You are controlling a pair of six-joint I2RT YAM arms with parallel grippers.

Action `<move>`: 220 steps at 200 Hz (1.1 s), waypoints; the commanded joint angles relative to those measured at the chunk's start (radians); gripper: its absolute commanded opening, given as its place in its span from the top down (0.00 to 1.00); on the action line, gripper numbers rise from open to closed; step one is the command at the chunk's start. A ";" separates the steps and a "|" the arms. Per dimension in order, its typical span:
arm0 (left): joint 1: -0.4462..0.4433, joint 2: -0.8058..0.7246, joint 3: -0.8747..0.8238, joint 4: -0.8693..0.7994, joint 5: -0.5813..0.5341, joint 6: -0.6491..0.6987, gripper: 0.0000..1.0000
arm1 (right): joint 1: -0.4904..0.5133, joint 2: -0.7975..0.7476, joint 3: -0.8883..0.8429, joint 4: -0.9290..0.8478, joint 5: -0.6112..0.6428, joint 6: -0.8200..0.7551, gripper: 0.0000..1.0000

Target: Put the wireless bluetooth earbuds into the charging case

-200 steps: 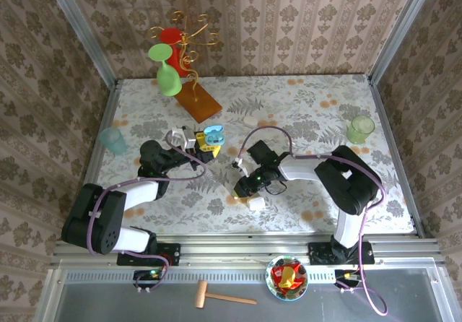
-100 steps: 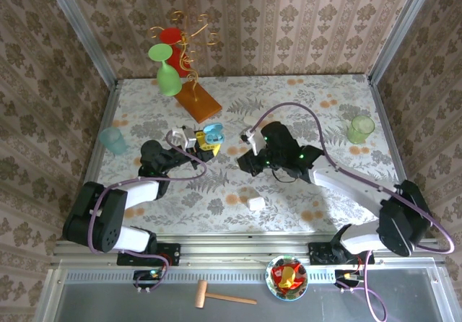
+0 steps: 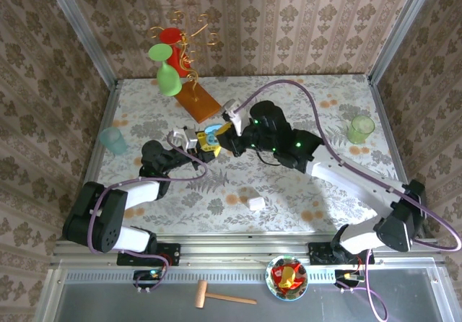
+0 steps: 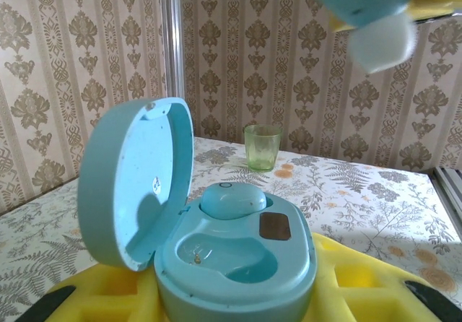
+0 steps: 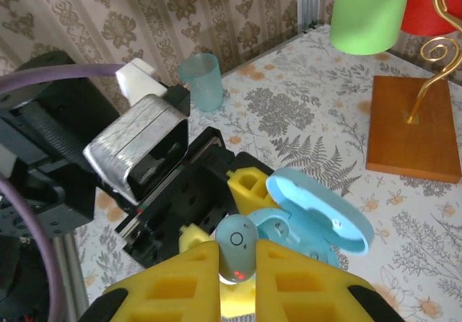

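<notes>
The charging case (image 4: 238, 253) is pale blue, and its lid (image 4: 137, 185) stands open to the left. My left gripper (image 4: 238, 304) is shut on the case with its yellow fingers (image 4: 361, 286) on either side. One pale blue earbud (image 4: 231, 199) sits in the far socket, while the near socket (image 4: 220, 253) is empty. My right gripper (image 5: 238, 253) is shut on a second pale blue earbud (image 5: 237, 244) with a red light. It hovers just above and beside the open case (image 5: 317, 224). From above, both grippers meet at the case (image 3: 212, 136).
A small white case (image 3: 255, 203) lies on the table near the front. A green cup (image 3: 360, 128) stands at the right and a blue cup (image 3: 112, 140) at the left. A wooden-based stand (image 3: 198, 99) holding green and red glasses sits behind the case.
My right arm has swung from near the white case at the front toward the back left, carrying the earbud up to the open case. The left arm has stayed still.
</notes>
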 commanded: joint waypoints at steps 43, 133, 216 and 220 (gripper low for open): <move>-0.006 -0.008 -0.001 0.046 0.000 0.023 0.78 | 0.026 0.105 0.086 -0.047 0.061 -0.053 0.86; -0.010 -0.011 0.011 0.046 -0.002 0.021 0.78 | 0.026 0.142 0.077 -0.036 0.082 -0.034 0.86; -0.018 0.006 0.027 0.046 -0.024 0.026 0.78 | 0.031 0.156 0.027 0.003 0.095 0.049 0.86; -0.019 0.006 0.027 0.046 -0.025 0.026 0.78 | 0.030 0.155 0.023 0.003 0.102 0.054 0.86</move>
